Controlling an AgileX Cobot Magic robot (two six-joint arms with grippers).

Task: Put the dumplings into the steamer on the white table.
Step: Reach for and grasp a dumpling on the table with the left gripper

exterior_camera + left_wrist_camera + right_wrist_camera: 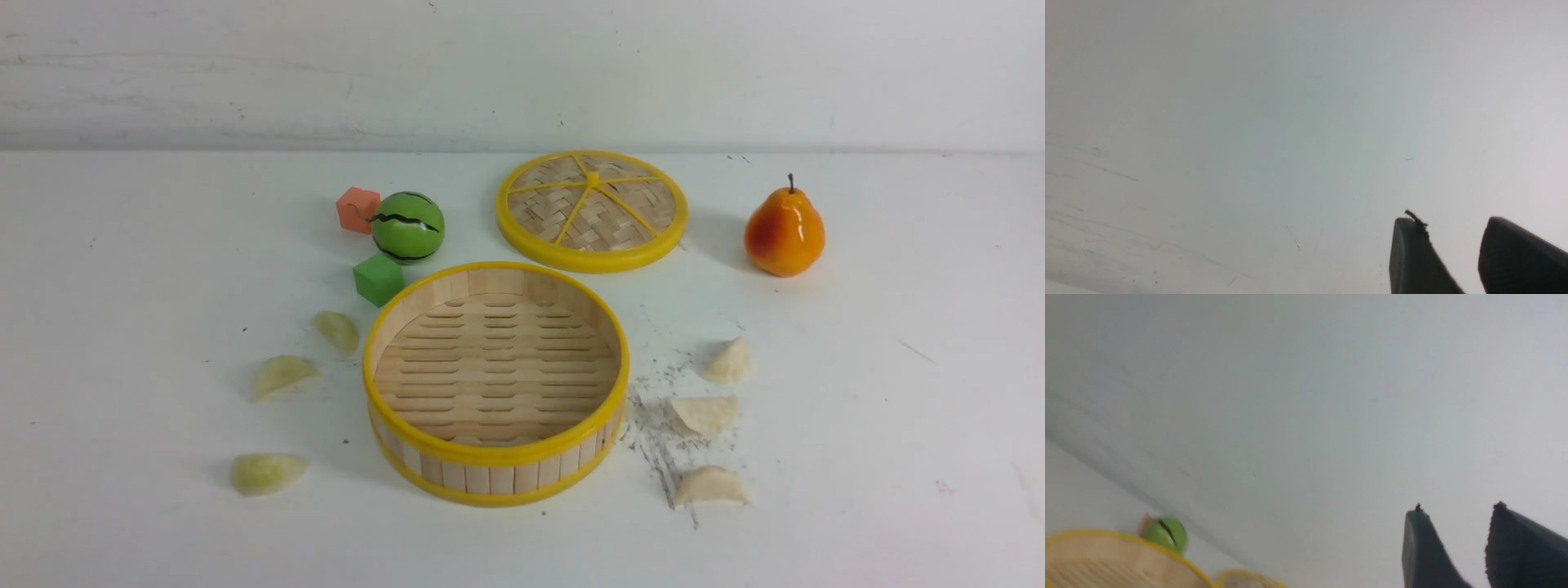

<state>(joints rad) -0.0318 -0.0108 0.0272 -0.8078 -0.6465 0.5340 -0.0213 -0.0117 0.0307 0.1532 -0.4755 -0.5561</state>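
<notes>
L gripper [1449,222]: on my wrist cam, both dark fingers parted w/ a moderate gap, nothing btwn them; bare wall behind.
R gripper [1457,508]: fingers likewise apart, holding nothing.
Table [122,531]: matte white; grey scuffs right of steamer.
Near green dumpling [268,474]: front-left of steamer, lying flat, long axis approx left-right. Pale, translucent.
Near white dumpling [710,486]: front-right, long axis left-right, curved back facing away from me. Cream, matte.
Mid white dumpling [704,414]: just right of steamer, long axis left-right, straight edge on far side.
Steamer [490,453]: centre; round, slatted floor, wood-strip wall, yellow rims. All 6 dumplings lie outside it, none touching it.
Mid green dumpling [282,376]: left of steamer, long axis slanted, right end farther from me.
Far white dumpling [728,362]: right of steamer, tipped up, tip pointing up and away.
Far green dumpling [338,331]: near steamer's far-left rim, long axis slanted, left end farther.
Behind: green cube [378,279], striped ball [407,227], orange cube [357,210], woven lid [588,261], pear [784,233].
</notes>
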